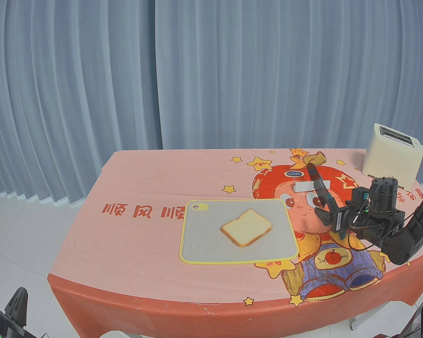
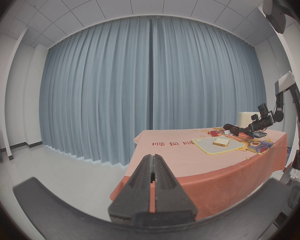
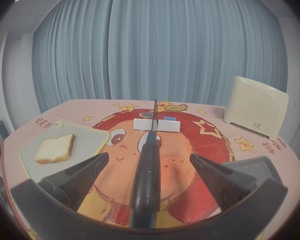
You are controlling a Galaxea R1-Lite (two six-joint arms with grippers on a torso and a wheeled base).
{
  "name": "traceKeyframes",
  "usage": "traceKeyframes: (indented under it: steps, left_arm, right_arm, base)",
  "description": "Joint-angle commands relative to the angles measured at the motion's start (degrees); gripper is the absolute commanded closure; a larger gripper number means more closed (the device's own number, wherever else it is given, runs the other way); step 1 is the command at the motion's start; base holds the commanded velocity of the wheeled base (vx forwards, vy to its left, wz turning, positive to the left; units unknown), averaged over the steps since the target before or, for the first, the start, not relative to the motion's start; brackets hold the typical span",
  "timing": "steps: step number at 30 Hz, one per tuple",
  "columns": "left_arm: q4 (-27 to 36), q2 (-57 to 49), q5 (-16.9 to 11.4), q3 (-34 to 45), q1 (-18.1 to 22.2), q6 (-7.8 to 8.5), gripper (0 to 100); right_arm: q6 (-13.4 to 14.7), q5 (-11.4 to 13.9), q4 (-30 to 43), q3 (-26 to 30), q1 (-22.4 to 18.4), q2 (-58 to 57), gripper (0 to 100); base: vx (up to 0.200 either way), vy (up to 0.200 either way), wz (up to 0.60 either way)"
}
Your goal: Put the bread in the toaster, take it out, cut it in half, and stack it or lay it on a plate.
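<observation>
A slice of bread [image 1: 246, 227] lies flat on the grey, yellow-rimmed cutting board [image 1: 207, 249] in the middle of the table; the right wrist view shows the bread [image 3: 55, 148] too. A dark-handled knife [image 1: 320, 188] rests with its blade across a small white block [image 1: 312, 186]. My right gripper [image 1: 332, 216] is at the knife's handle [image 3: 146, 180], open, one finger [image 3: 90, 169] well off each side. The cream toaster [image 1: 392, 156] stands at the back right, its slots empty. Low off the table's left corner, my left gripper [image 2: 152, 157] is shut on nothing.
The table carries a pink cloth with a cartoon print [image 1: 315, 259]. Blue curtains hang behind it. Bare cloth spreads left of the board and between board and toaster. The table's front edge [image 1: 221, 301] curves close below the board.
</observation>
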Motion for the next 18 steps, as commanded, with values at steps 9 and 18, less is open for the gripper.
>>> traceKeyframes:
  steps: [9, 18]
  left_arm:
    - [-0.02, 0.01, 0.01, 1.01, 0.0, 0.0, 100]
    - [-0.02, 0.01, -0.08, 1.01, 0.0, 0.0, 100]
  right_arm:
    - [0.0, 0.0, 0.0, -0.05, 0.37, 0.39, 0]
    - [-0.27, -4.04, 0.0, -0.14, 1.95, -0.05, 0]
  base:
    - [0.0, 0.0, 0.0]
    - [0.0, 0.0, 0.0]
